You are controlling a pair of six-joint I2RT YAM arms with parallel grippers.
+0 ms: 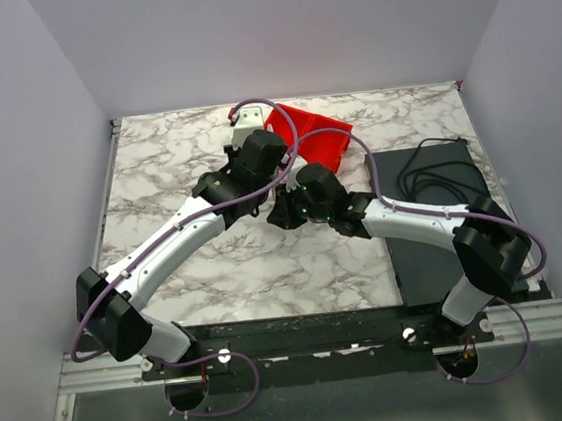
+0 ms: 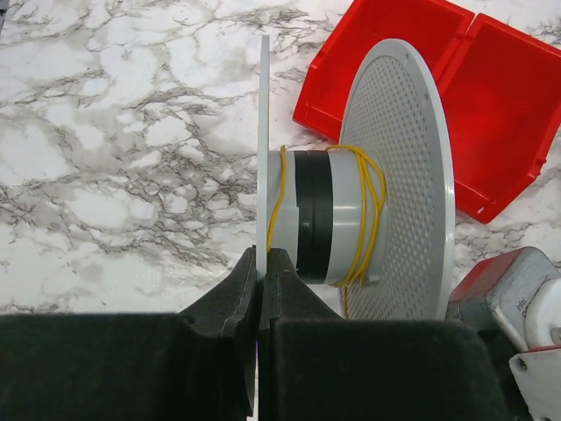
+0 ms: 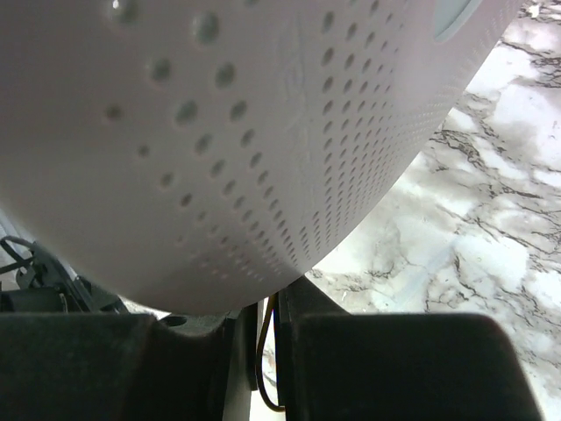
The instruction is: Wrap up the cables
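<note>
A grey spool [image 2: 342, 219] with a black band on its core has a thin solid flange [image 2: 263, 132] and a wide perforated flange [image 2: 399, 175]. The thin yellow cable [image 2: 372, 210] is looped a few times around the core. My left gripper [image 2: 260, 263] is shut on the edge of the thin flange and holds the spool above the marble. My right gripper [image 3: 267, 324] sits under the perforated flange [image 3: 219, 132], slightly open around a strand of the cable [image 3: 261, 351]. In the top view both grippers [image 1: 270, 186] [image 1: 287, 212] meet mid-table and hide the spool.
An open red bin [image 1: 318, 136] lies just behind the grippers and also shows in the left wrist view [image 2: 491, 105]. A black mat [image 1: 444, 234] with a thicker black cord [image 1: 438, 169] covers the right side. Marble table [image 1: 156, 173] is walled on three sides.
</note>
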